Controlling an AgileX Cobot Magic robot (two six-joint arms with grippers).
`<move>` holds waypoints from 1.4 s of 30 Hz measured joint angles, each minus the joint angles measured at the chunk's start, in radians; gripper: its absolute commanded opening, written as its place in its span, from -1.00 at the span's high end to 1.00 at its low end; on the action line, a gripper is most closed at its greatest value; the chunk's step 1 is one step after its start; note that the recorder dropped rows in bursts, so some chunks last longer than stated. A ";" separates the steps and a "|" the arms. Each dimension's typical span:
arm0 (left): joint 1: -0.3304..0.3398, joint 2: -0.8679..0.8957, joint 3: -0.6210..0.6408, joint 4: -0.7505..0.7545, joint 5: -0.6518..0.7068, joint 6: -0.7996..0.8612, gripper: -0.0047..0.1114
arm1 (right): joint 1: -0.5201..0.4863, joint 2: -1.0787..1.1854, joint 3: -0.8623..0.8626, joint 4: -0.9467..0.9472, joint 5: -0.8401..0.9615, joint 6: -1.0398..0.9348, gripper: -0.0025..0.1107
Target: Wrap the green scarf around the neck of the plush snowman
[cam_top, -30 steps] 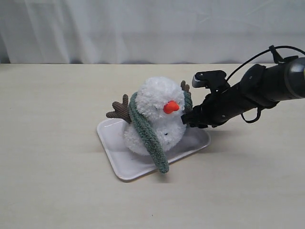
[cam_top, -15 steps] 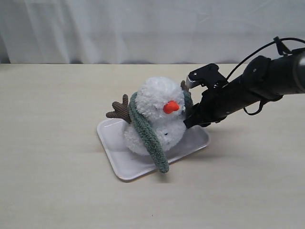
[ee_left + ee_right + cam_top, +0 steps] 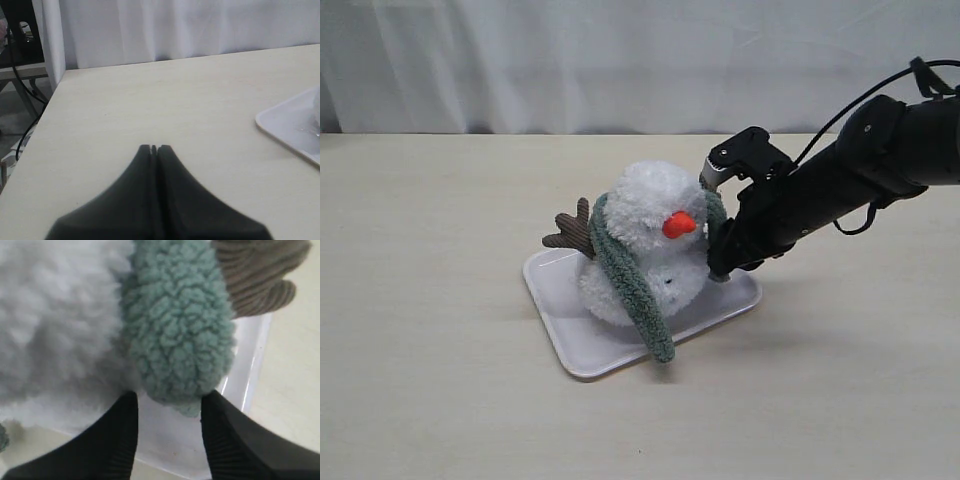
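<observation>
In the exterior view the snowman [image 3: 650, 235] is hiding the scarf's [image 3: 625, 275] back. Beside the snowman, the tray [image 3: 287, 125] is running off the left wrist view. Whether the right gripper is pinching the scarf is not showing.

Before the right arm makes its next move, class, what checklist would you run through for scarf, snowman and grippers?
1. Plush snowman sits on the tray: ok.
2. Green scarf draped on it, one end hanging in front: ok.
3. Other scarf end sits inside the right gripper: ok.
4. Firm grip on that end: cannot tell.
5. Scarf ends crossed in front: not ok.
6. Left gripper shut, away from the snowman: ok.
</observation>
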 measured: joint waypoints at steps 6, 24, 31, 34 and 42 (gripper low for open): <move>0.000 0.000 0.000 0.000 0.000 0.000 0.92 | 0.000 0.000 0.000 0.000 0.025 -0.028 0.26; 0.000 0.000 0.000 0.000 0.000 0.000 0.92 | 0.000 0.000 0.004 0.068 -0.084 0.056 0.88; 0.000 0.000 0.000 0.000 0.000 0.000 0.92 | 0.000 -0.003 0.004 0.071 0.004 0.056 0.88; 0.000 0.000 0.000 0.000 0.000 0.000 0.92 | 0.000 -0.015 0.006 0.071 0.043 0.061 0.88; 0.000 0.000 0.000 0.000 0.000 0.000 0.92 | 0.000 -0.088 0.006 0.071 0.167 0.127 0.88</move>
